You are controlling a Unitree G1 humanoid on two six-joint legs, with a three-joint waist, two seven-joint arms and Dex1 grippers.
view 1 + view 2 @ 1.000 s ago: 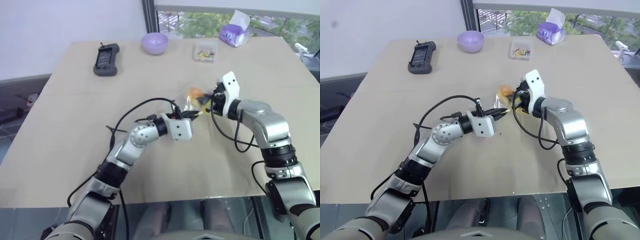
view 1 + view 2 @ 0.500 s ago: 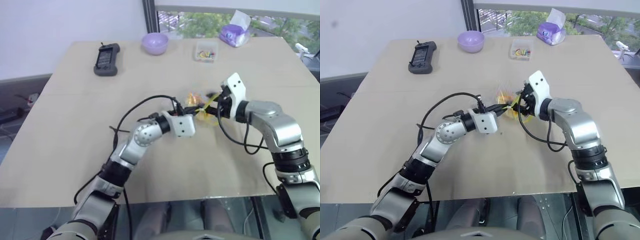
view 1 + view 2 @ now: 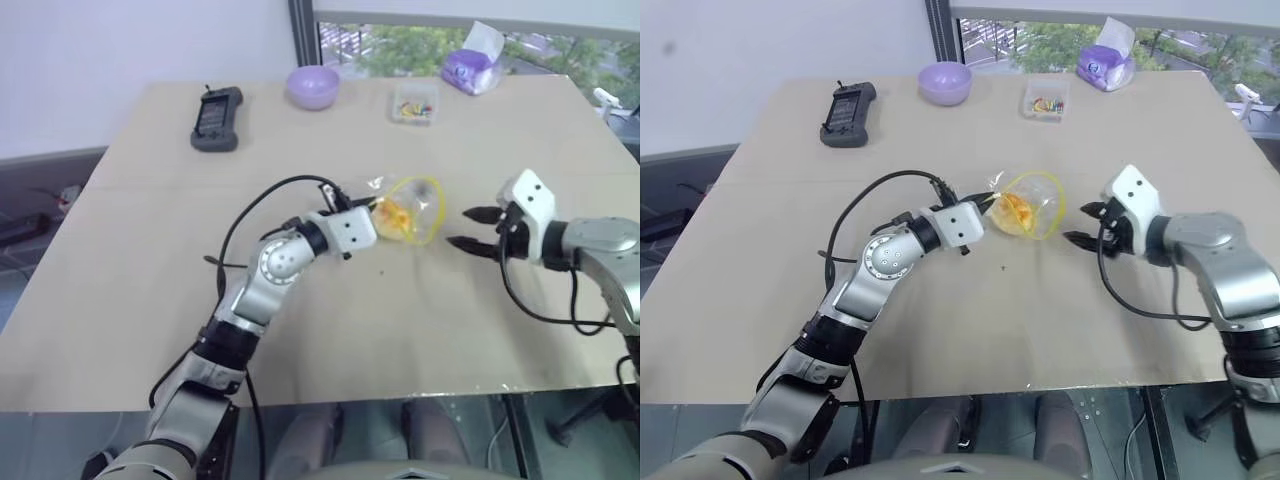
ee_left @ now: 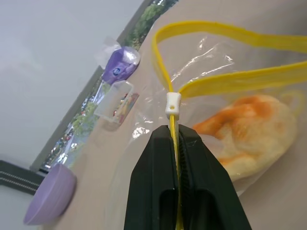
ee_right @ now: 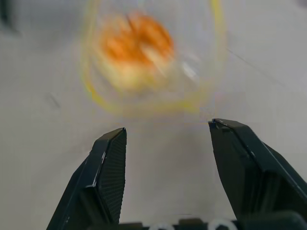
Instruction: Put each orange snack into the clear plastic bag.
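near the middle of the table (image 3: 130, 300) lay the clear plastic bag (image 3: 408, 212), its yellow mouth gaping toward the right. one orange snack (image 3: 397, 217) sat inside it already — no other bun lay on the table, so the job looked about done. the left gripper (image 4: 176, 143) was clenched on the bag's yellow strip. the right gripper (image 3: 472, 228) hung just right of the bag, jaws spread, holding nothing.

No legible text, labels, brands, numbers or signs. Purple tissue pack (image 3: 470, 68), upper right of frame: a pale mark on its front, too small to read. Black handheld device (image 3: 214, 118), upper left: its face shows no readable characters.
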